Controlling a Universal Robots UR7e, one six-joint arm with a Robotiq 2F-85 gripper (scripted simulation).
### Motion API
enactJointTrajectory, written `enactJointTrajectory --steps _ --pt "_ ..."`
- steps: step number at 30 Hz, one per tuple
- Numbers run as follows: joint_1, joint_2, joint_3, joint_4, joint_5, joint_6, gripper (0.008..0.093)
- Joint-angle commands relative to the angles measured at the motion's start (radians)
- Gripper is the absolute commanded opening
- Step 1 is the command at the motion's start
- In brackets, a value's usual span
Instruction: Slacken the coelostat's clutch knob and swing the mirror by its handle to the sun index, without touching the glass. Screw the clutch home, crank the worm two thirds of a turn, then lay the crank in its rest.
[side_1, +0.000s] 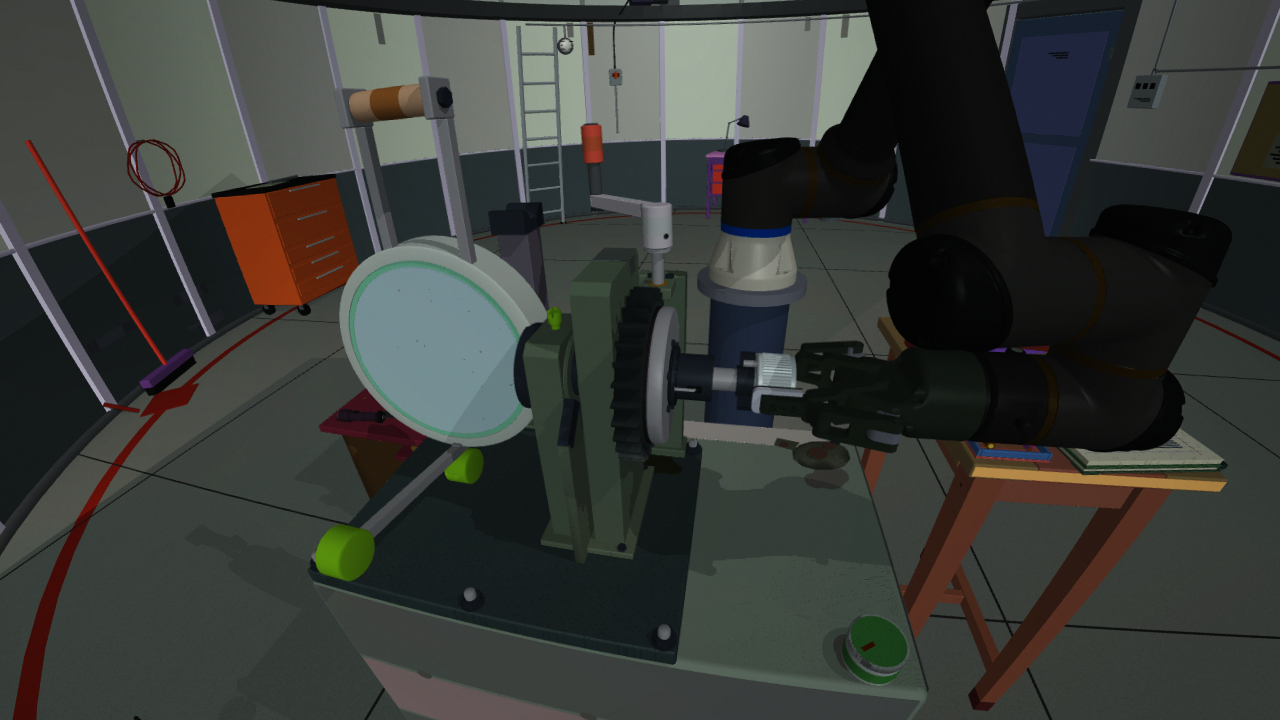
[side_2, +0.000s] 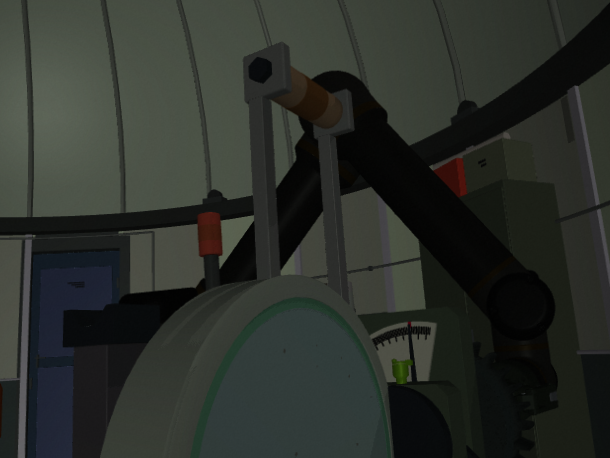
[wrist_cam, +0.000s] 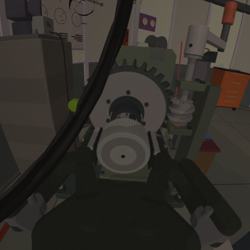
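Observation:
The knurled clutch knob (side_1: 775, 371) sticks out from the hub of the toothed worm wheel (side_1: 632, 376), on the side away from the round mirror (side_1: 436, 338). The knob (wrist_cam: 123, 149) is held in my gripper (side_1: 780, 385), whose fingers are closed on its sides. The mirror's handle (side_1: 387, 101), a brown grip on two grey bars, stands above the mirror. The crank (side_1: 627, 210) with its red grip (side_1: 592, 143) sits on top of the worm shaft (wrist_cam: 181, 110). A green pointer (side_2: 401, 370) sits below the red mark on the dial (side_2: 406, 336).
The mount's green frame (side_1: 586, 412) and worm wheel lie straight ahead of my fingers. A wooden side table (side_1: 1056, 501) with books stands under my arm. A green tin (side_1: 874, 650) sits at the pier's front corner. Two lime counterweights (side_1: 345, 552) lie on a rod below the mirror.

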Motion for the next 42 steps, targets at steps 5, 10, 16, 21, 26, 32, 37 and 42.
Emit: enactJointTrajectory --steps 5,10,16,21,26,32,37,42 --pt "0.000 -0.001 0.000 -0.003 0.001 0.004 0.0780" --pt "0.000 -0.001 0.000 -0.003 0.001 0.004 0.0780" --pt "0.000 -0.001 0.000 -0.003 0.002 0.004 0.0780" --pt "0.009 0.002 -0.008 0.001 0.010 0.004 0.0780" --pt "0.034 0.012 -0.029 0.012 0.035 0.004 0.0780" --pt "0.069 0.026 -0.061 0.030 0.070 0.004 0.0780" --pt "0.086 0.034 -0.079 0.040 0.088 0.004 0.0780" --pt "0.090 0.036 -0.083 0.043 0.092 0.004 0.0780"
